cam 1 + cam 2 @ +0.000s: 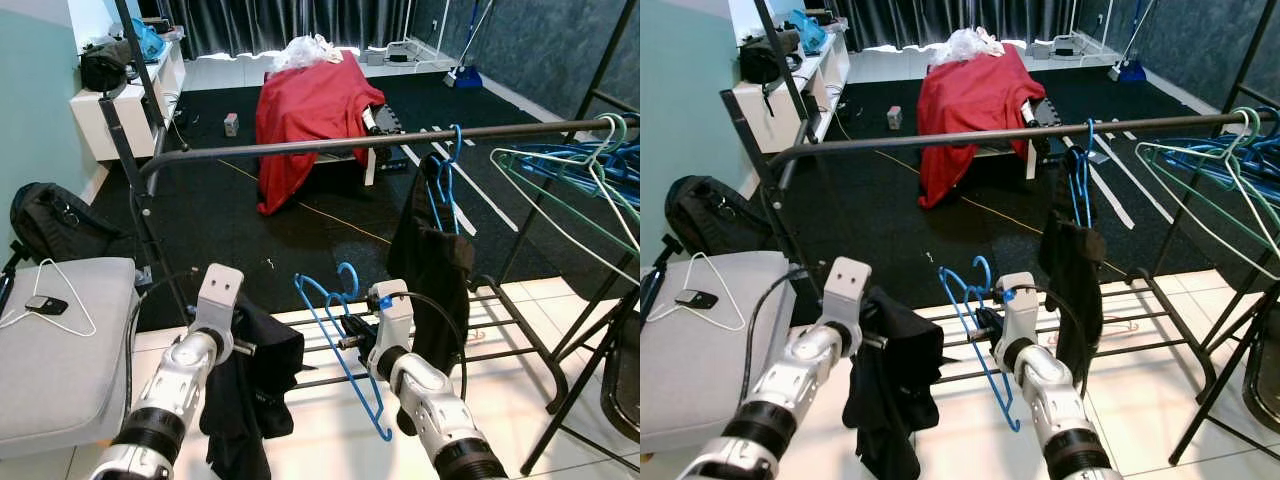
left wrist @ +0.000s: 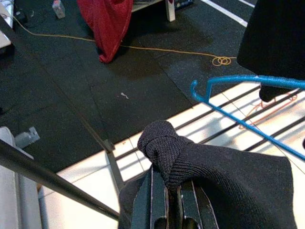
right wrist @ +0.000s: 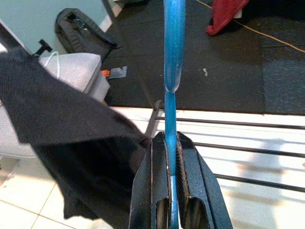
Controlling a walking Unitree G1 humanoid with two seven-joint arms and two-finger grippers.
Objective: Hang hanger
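Black floor mats lie beyond the clothes rail (image 1: 330,145), well below and ahead of the right gripper (image 3: 171,200), which is clamped on the blue hanger (image 1: 345,345), while the left gripper (image 2: 171,202) pinches a black garment (image 1: 250,385) just beside it, so dressing and hanging both remain.
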